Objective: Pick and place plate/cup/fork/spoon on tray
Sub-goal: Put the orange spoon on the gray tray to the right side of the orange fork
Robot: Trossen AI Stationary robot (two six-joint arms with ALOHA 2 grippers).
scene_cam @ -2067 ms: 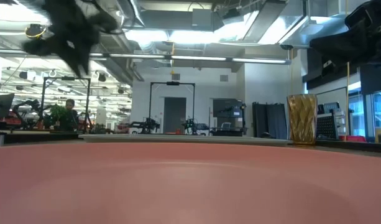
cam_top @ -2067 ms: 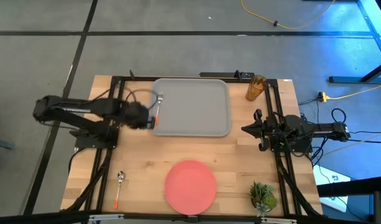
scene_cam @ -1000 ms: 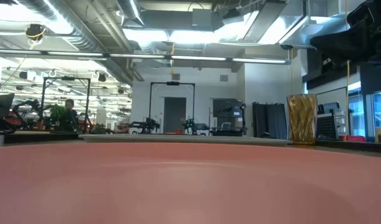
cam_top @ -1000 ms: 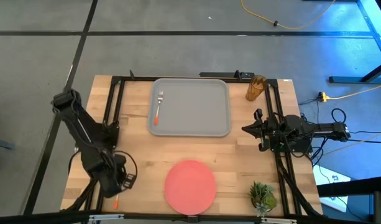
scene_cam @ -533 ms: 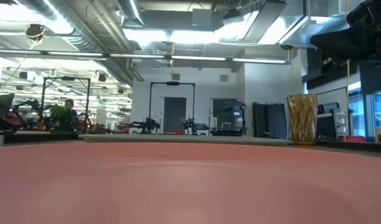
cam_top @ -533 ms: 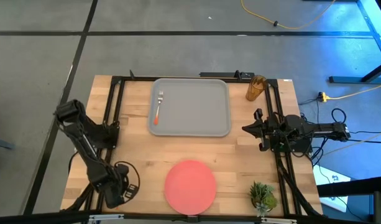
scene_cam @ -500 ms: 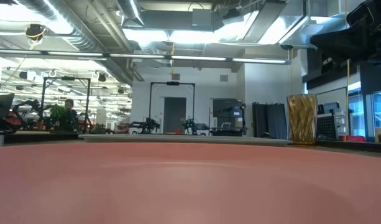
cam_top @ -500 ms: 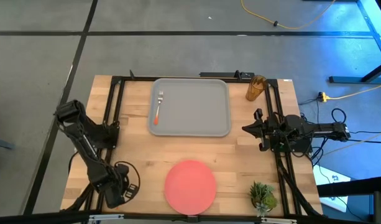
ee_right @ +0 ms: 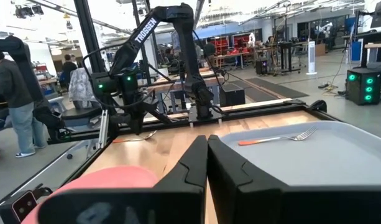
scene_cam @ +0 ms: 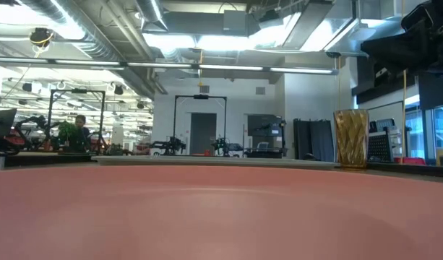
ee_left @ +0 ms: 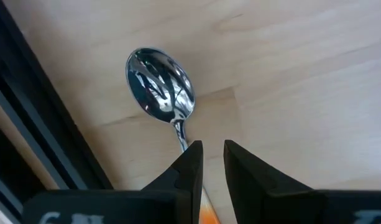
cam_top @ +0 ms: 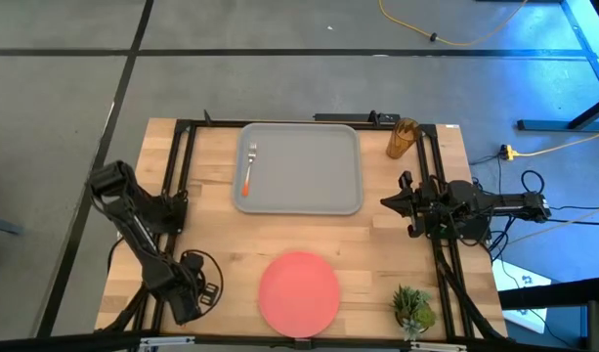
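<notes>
The spoon (ee_left: 160, 84) lies on the wooden table near its front left corner, bowl up, with its orange handle (ee_left: 206, 208) running forward between my left gripper's fingers. My left gripper (ee_left: 213, 150) stands over it, pointing down, part open; it also shows in the high view (cam_top: 189, 291). The fork (cam_top: 248, 166) lies on the grey tray (cam_top: 362, 166) by its left rim. The coral-red plate (cam_top: 299, 291) lies at the front middle. The amber cup (cam_top: 402, 138) stands upright right of the tray. My right gripper (ee_right: 207, 146) is shut and empty at the table's right side. My left gripper is over the spoon's thin neck (ee_left: 181, 132), just in front of the bowl, where the orange handle begins. The two fingers come from above, pointing down, one on each side of the handle. The spoon lies flat on the table, its bowl sticking out past the fingertips.
A small green plant (cam_top: 411, 305) stands at the front right corner. Black frame rails (cam_top: 172, 196) run along the table's left and right sides; one rail (ee_left: 47, 137) is right beside the spoon. A person (ee_right: 16, 93) stands beyond the table.
My left gripper has moved a long way toward the table's near edge, settling over the spoon, which it now covers in the high view. The fork, plate, cup and right arm have kept still.
</notes>
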